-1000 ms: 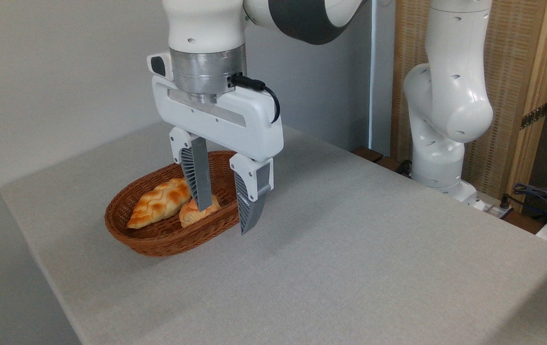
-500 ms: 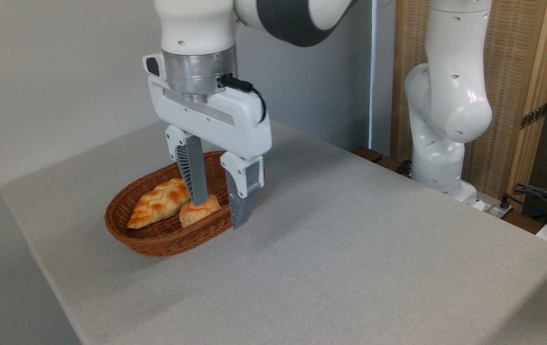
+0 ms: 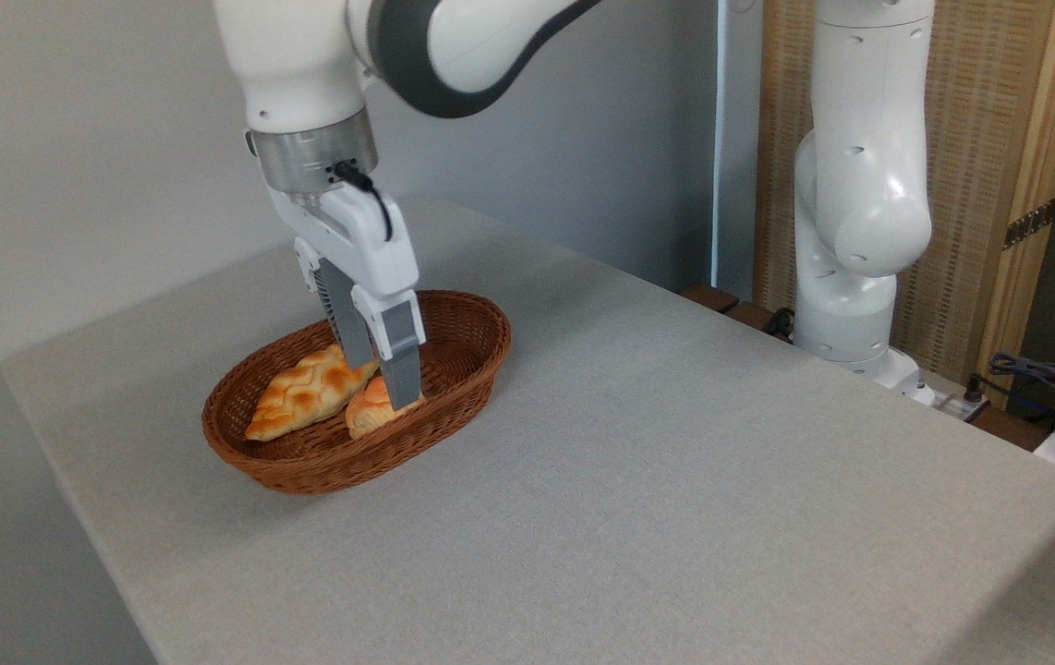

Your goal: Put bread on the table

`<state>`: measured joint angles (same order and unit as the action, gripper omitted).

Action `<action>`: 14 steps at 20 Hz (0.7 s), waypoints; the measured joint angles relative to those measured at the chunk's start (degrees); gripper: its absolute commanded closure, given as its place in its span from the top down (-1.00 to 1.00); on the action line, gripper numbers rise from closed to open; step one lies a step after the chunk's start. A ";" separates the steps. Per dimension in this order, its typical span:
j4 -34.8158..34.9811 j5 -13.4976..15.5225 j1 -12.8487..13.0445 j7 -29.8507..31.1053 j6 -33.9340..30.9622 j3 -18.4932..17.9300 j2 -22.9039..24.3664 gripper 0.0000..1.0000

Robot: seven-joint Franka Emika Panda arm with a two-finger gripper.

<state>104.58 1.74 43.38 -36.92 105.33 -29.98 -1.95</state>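
The bread point(image 3: 366, 417), a small golden-orange bun, lies in the right half of the brown wicker basket point(image 3: 477, 356) on the table point(image 3: 675, 462). My gripper point(image 3: 384, 384) reaches down into the basket right above the bun. It is open, with one finger behind the bun and the other in front, covering part of its top. I see nothing held between the fingers. Whether the fingertips touch the bun is unclear.
A longer braided loaf point(image 3: 304, 397) lies in the basket just left of the bun. The arm's white base point(image 3: 846, 277) stands at the table's far right edge, in front of a wooden screen. Cables lie at the far right.
The gripper has turned about its vertical axis and shifted left and back. Its front finger, which hung outside the basket's near rim, now sits inside the basket over the bun.
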 measured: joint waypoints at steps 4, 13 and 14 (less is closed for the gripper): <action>0.01 0.00 0.95 0.09 -0.23 2.80 -2.89 1.00; -0.01 -0.02 1.01 0.09 -0.23 4.11 -4.82 0.48; -0.01 -0.02 1.02 0.09 -0.23 4.26 -4.85 0.25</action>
<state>104.57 1.72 44.39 -36.84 105.10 -25.73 -6.79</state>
